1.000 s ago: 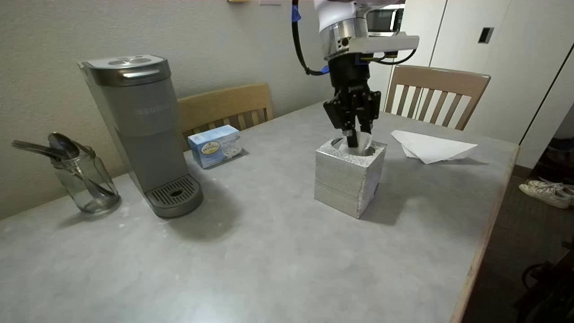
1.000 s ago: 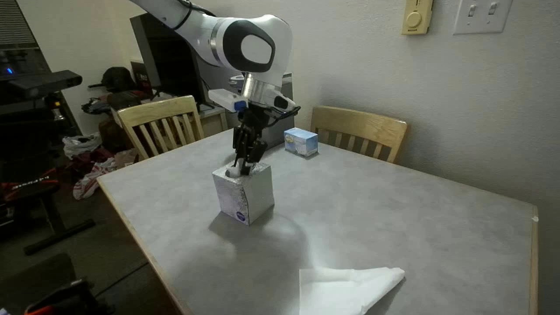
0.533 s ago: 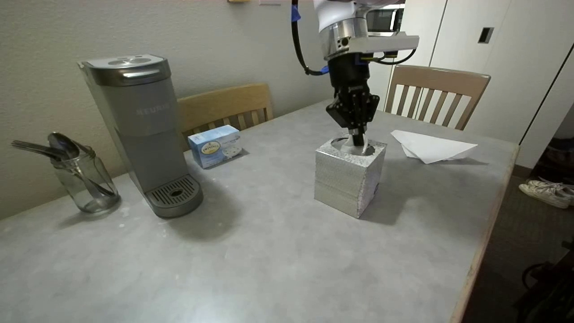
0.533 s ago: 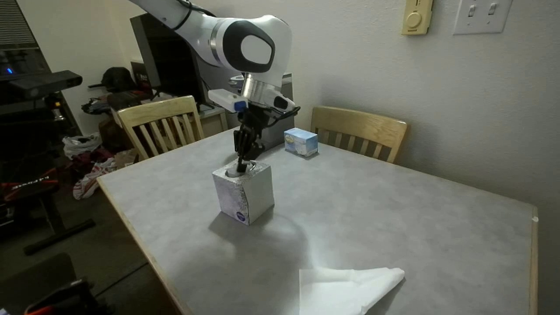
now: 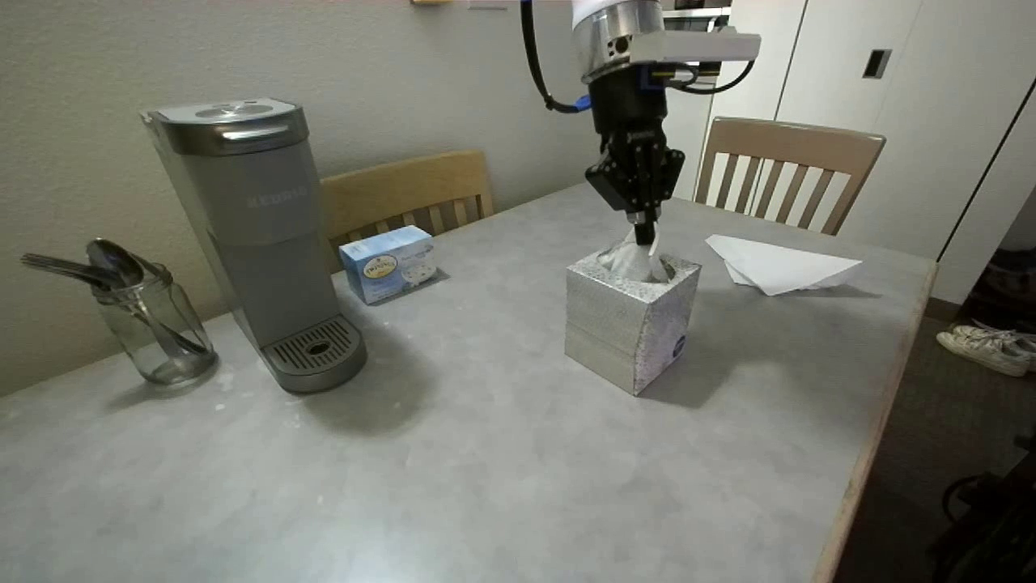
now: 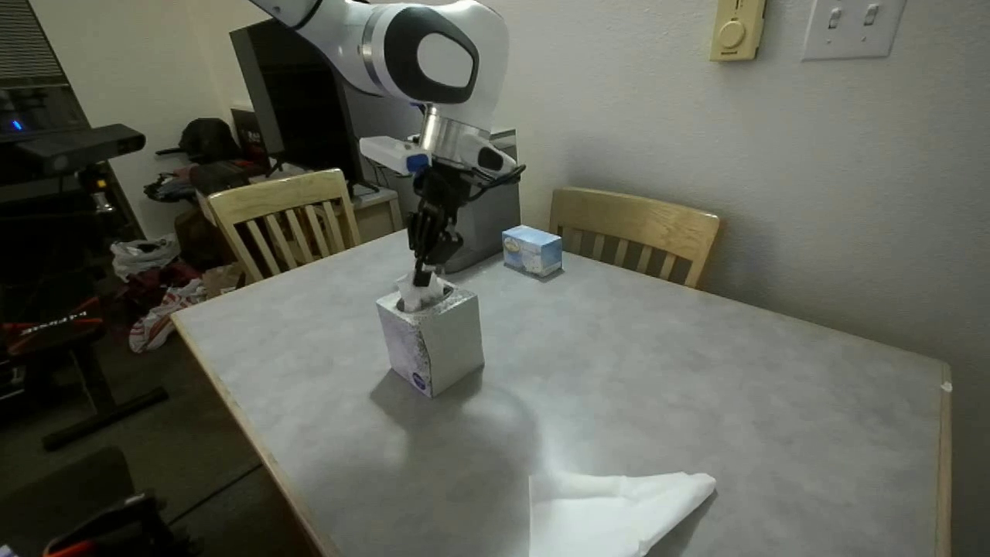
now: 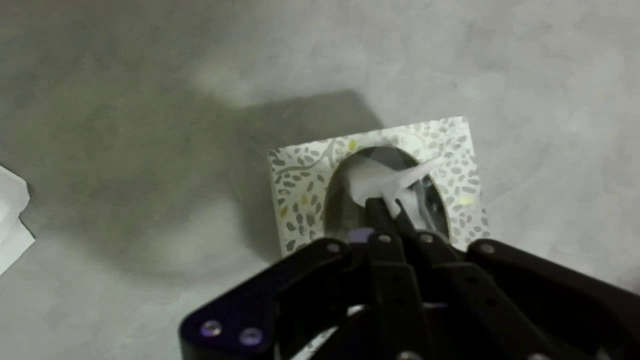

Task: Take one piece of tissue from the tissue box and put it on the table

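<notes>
The tissue box [image 5: 607,332] is a silvery patterned cube standing upright on the grey table [image 5: 453,453]; it also shows in an exterior view [image 6: 456,340] and in the wrist view [image 7: 300,210]. A white tissue [image 5: 627,259] rises from its oval opening, its lower part still inside; it also shows in the wrist view [image 7: 375,185]. My gripper [image 5: 644,233] points down just above the opening, shut on the tissue's upper part. In the wrist view the fingertips [image 7: 392,205] pinch the tissue between them. The tissue also shows under the fingers in an exterior view [image 6: 418,295].
A folded white sheet [image 5: 777,261] lies on the table beyond the box, also in an exterior view [image 6: 611,510]. A grey coffee maker [image 5: 267,235], a blue tea box [image 5: 388,263] and a glass jar of cutlery [image 5: 170,340] stand on the table. Chairs surround it.
The fingers have closed on the tissue. The gripper has then risen, drawing the tissue up out of the opening. The box has turned slightly on the table.
</notes>
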